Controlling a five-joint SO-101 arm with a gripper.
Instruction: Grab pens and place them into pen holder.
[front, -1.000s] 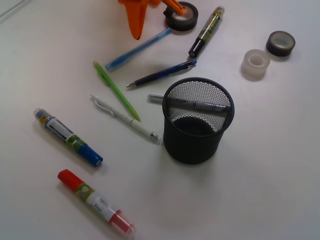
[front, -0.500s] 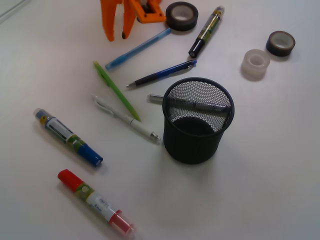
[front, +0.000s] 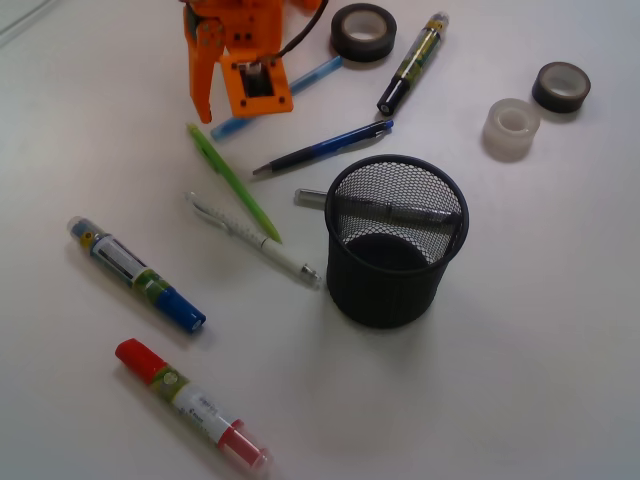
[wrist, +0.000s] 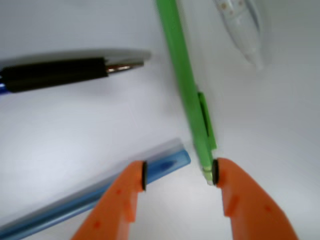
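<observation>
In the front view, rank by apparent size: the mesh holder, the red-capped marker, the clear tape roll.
1. Mesh holder, clearly largest.
2. Red-capped marker, long but slim.
3. Clear tape roll, smallest, though it lies farther from the camera.

Grey pen (front: 312, 197) mostly hidden behind pen holder (front: 392, 242).

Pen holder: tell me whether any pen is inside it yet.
Empty. The pen holder stands upright with only its dark bottom showing inside; the grey pen lies on the table behind it, seen through the mesh.
</observation>
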